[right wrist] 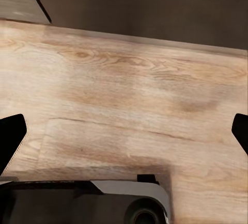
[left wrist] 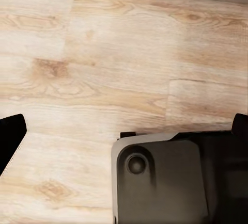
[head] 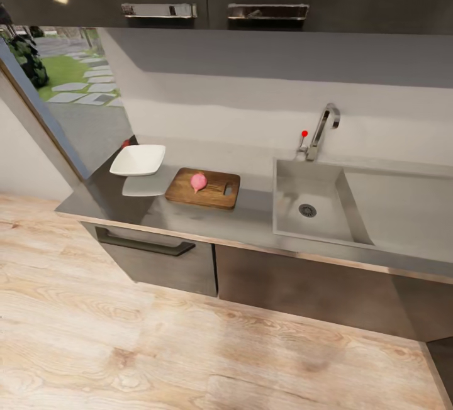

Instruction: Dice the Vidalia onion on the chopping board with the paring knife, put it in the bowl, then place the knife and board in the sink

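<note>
In the head view the dark brown chopping board lies on the grey countertop, left of the sink. A pinkish onion rests on the board. The white square bowl stands left of the board. A small red tip peeks out behind the bowl; I cannot tell whether it is the paring knife. The basin holds nothing. My left gripper and right gripper hang open over the plank floor, away from the counter, fingertips wide apart.
A chrome tap with a red knob stands behind the basin. Dark cabinets with a bar handle run under the counter. My own base shows below the left gripper. A window opens at the far left.
</note>
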